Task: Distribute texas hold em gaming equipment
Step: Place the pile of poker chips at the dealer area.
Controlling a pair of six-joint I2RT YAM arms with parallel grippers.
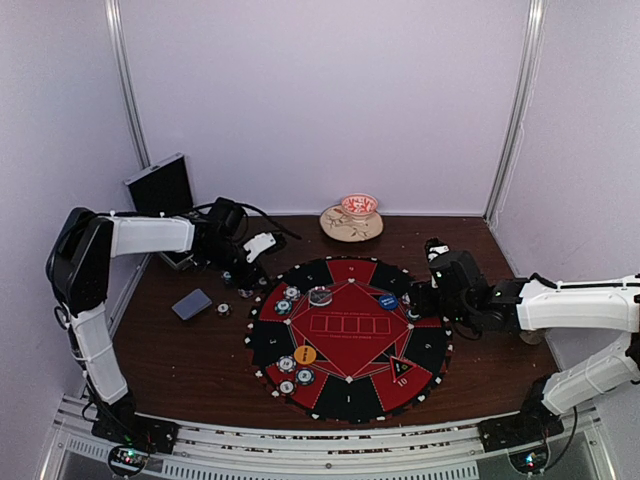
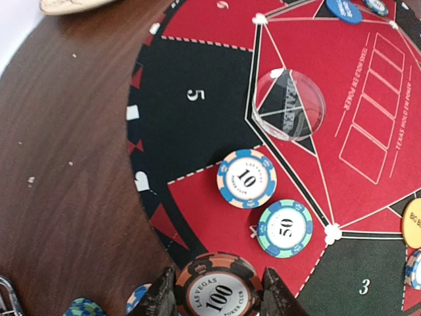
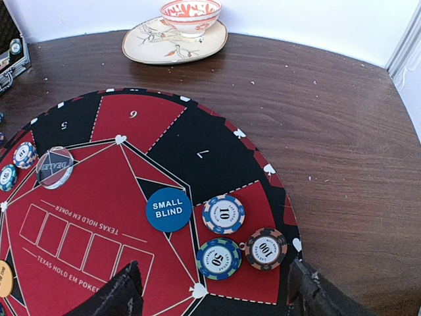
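My left gripper (image 2: 218,294) is shut on an orange-and-black 100 poker chip (image 2: 218,287) at the rim of the round mat (image 2: 197,125). Ahead of it, a blue 10 chip (image 2: 247,178) and a teal 50 chip (image 2: 285,228) lie on the same red segment. In the top view the left gripper (image 1: 246,279) is at the mat's left edge. My right gripper (image 3: 214,296) stands open above a 10 chip (image 3: 223,214), a 50 chip (image 3: 218,258) and a 100 chip (image 3: 266,248), beside the blue small-blind disc (image 3: 168,209). A grey-blue deck of cards (image 1: 191,304) lies left of the mat.
A clear dealer button (image 2: 288,105) sits near the mat's centre, and an orange disc (image 1: 305,354) with three chips lies at the front left. The black case (image 1: 160,190) stands open at the back left. A bowl (image 3: 191,13) on a plate (image 3: 151,46) is behind the mat.
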